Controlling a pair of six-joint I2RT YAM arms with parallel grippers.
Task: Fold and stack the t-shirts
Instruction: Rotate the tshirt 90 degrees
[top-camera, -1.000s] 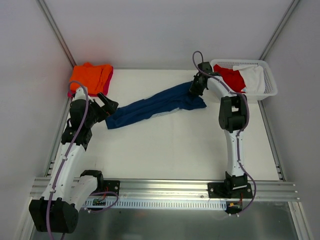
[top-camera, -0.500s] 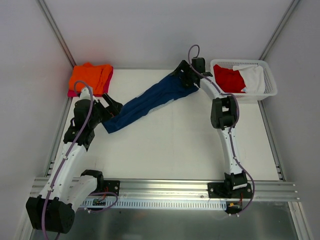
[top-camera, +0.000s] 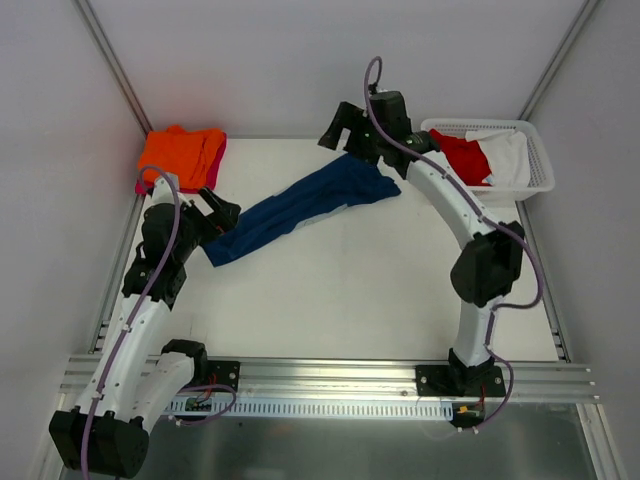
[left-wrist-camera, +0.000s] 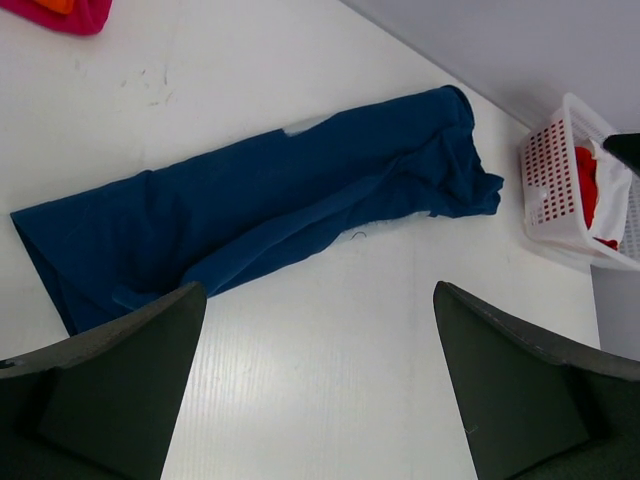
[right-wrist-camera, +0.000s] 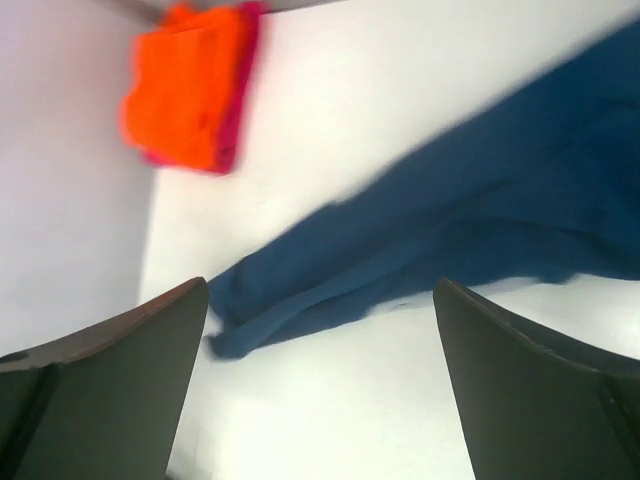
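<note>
I see my right pincer spread wide, gripping nothing, above the far end of the navy t-shirt. My left pincer is spread too, nothing in it, over the shirt's left end. The shirt lies as a long rumpled strip, slantwise on the surface. The basket at far right holds a red t-shirt and a white t-shirt. The orange t-shirt sits on the pink t-shirt in the far-left corner.

**Where Things Lie on the Table**

A stretched-out t-shirt lies diagonally across the table, from near left to far right. A folded stack sits in the far-left corner. The basket, holding more shirts, stands far right.
</note>
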